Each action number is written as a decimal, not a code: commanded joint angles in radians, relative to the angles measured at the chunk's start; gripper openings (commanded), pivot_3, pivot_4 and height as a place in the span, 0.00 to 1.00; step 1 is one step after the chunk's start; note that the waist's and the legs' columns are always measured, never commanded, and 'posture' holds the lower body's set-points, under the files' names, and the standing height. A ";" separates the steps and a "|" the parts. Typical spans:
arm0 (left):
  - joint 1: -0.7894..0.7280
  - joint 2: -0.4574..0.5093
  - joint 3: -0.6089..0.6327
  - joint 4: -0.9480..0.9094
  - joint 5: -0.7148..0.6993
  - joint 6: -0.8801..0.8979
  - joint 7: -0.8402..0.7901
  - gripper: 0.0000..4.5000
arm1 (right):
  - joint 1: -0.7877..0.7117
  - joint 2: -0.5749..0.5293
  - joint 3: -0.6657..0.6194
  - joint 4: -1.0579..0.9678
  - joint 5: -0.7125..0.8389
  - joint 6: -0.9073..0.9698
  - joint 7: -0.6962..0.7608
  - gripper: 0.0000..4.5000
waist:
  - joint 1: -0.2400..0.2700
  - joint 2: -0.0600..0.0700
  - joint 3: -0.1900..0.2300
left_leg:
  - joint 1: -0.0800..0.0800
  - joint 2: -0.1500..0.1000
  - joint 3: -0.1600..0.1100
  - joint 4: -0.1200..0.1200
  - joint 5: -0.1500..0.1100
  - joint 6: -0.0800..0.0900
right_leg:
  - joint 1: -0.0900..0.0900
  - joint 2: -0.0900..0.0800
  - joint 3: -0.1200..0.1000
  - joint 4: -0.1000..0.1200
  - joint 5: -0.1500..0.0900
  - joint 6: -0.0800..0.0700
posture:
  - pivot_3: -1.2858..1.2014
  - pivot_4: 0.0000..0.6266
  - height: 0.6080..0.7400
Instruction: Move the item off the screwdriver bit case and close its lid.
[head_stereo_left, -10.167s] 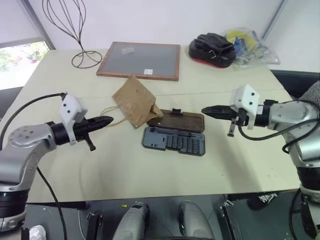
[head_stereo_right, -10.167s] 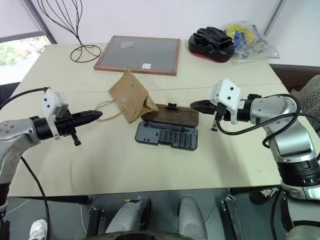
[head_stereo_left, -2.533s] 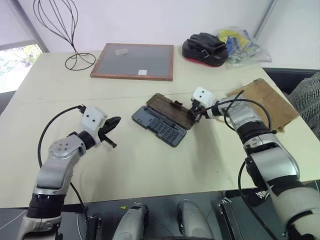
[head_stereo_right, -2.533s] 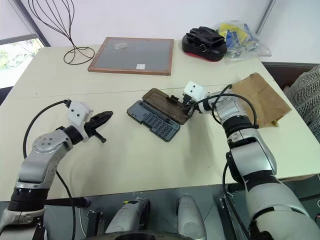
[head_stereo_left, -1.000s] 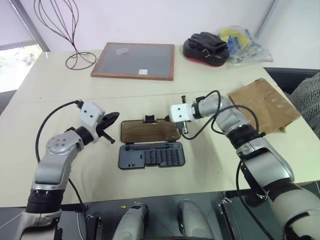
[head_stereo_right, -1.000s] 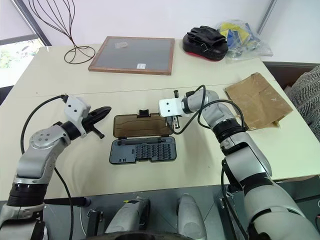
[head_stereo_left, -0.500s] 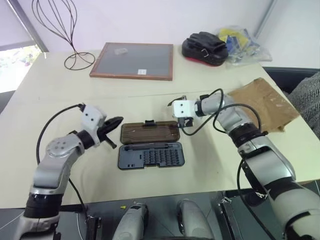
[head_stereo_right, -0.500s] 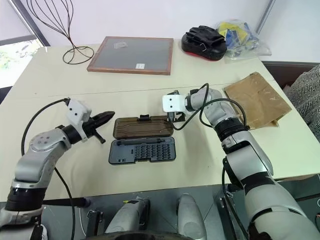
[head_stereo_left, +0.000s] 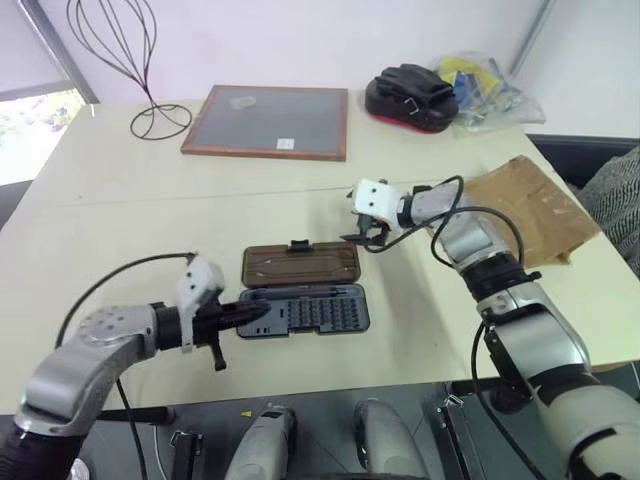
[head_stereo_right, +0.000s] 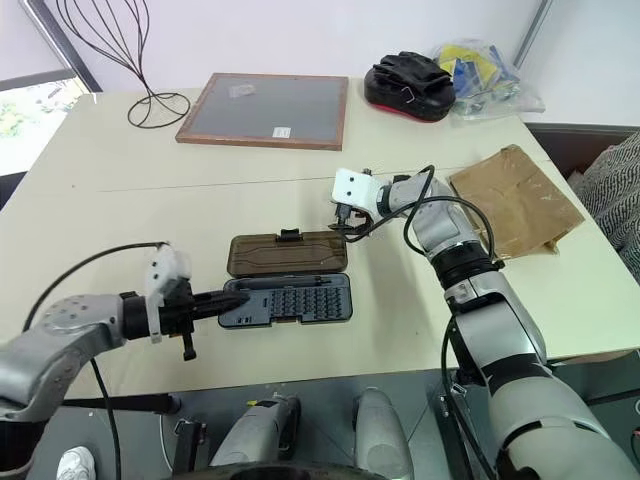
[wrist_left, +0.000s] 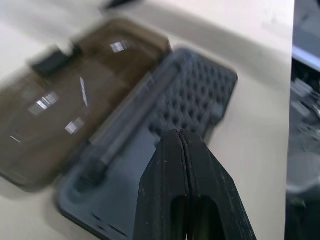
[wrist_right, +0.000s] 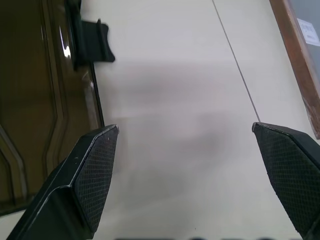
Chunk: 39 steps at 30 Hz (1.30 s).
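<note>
The screwdriver bit case lies open in the middle of the table, its grey tray (head_stereo_left: 312, 310) of bits nearest me and the smoky-brown lid (head_stereo_left: 300, 264) flat behind it, black clasp (wrist_right: 92, 42) at the lid's far edge. The item, a crumpled brown paper bag (head_stereo_left: 525, 205), rests on the table at the right, apart from the case. My left gripper (head_stereo_left: 255, 312) is shut, with nothing in it, its tip over the tray's left end (wrist_left: 125, 165). My right gripper (head_stereo_left: 362, 236) hangs open just above and beyond the lid's right end, holding nothing.
A wood-framed grey board (head_stereo_left: 268, 122) and a wire stand (head_stereo_left: 158, 120) sit at the back left. A black-and-red pouch (head_stereo_left: 412, 95) and a plastic bag (head_stereo_left: 490, 85) are at the back right. The table's near edge runs close below the tray.
My left gripper has swung from beside the lid's left end toward me and to the right, over the tray's left end. My right gripper has opened and come down by the lid's right end.
</note>
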 joint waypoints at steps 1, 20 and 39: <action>-0.024 0.001 -0.047 0.056 0.072 -0.077 -0.024 0.00 | -0.021 0.011 -0.024 -0.101 0.056 0.131 0.061 0.99 | 0.000 0.000 0.000 | 0.000 0.000 0.000 0.000 0.000 0.000 | 0.000 0.000 0.000 0.000 0.000 0.000 | 0.52 0.24 0.95; 0.005 -0.039 -0.141 0.171 0.217 -0.235 -0.026 0.00 | -0.137 0.160 -0.006 0.079 0.131 0.336 0.142 0.99 | -0.001 0.001 0.000 | 0.001 0.000 0.000 0.000 0.000 0.000 | 0.000 0.000 0.000 0.000 0.000 0.000 | 0.52 0.24 0.95; 0.046 -0.071 -0.148 0.321 0.265 -0.411 -0.030 0.00 | -0.168 0.136 0.032 0.409 0.031 0.119 0.108 0.87 | -0.001 0.008 -0.006 | 0.002 0.000 0.000 0.000 0.000 0.000 | 0.001 0.000 0.000 0.000 0.000 0.000 | 0.52 0.24 0.95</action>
